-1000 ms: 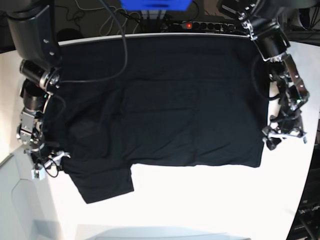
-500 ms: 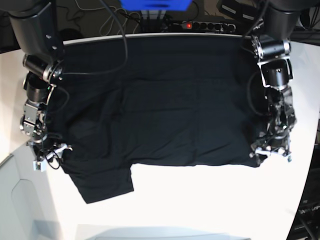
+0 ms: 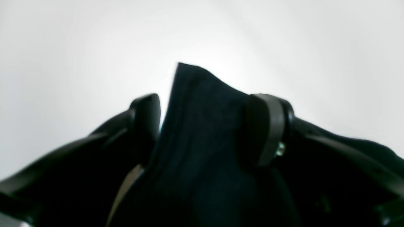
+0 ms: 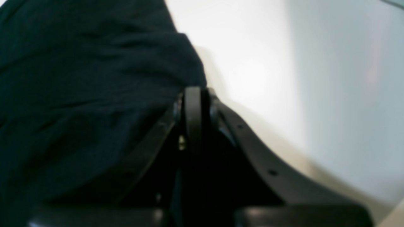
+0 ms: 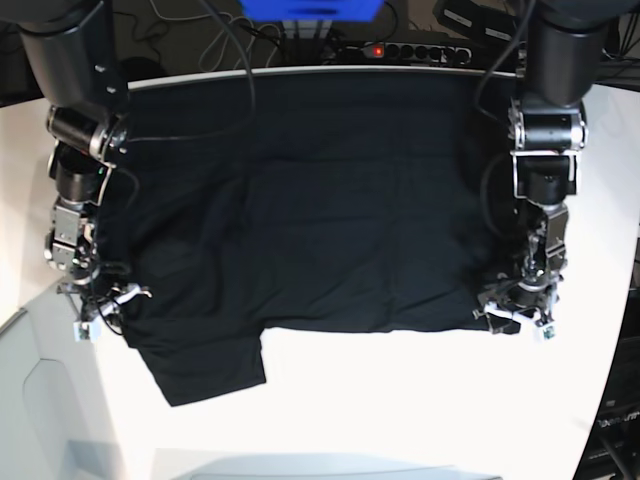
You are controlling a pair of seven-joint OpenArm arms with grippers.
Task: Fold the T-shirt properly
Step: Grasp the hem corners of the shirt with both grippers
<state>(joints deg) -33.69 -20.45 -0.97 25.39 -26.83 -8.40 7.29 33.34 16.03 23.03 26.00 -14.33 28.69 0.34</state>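
The black T-shirt (image 5: 320, 220) lies spread flat across the white table (image 5: 420, 400), one sleeve sticking out at the lower left. My left gripper (image 5: 517, 318) is down at the shirt's lower right corner. In the left wrist view that gripper (image 3: 205, 123) stands open, with a raised corner of the T-shirt (image 3: 202, 142) between its fingers. My right gripper (image 5: 105, 303) sits at the shirt's left edge, just above the sleeve. In the right wrist view the right gripper (image 4: 193, 94) has its pads pressed together at the edge of the T-shirt (image 4: 79, 78).
A power strip (image 5: 400, 50) with a red light, cables and a blue object (image 5: 310, 8) sit behind the table's far edge. A pale grey panel (image 5: 40, 400) borders the table at the lower left. Bare white table runs along the front, below the shirt's hem.
My left arm swung in from off the shirt's right side to its lower right corner. My right gripper closed at the shirt's left edge.
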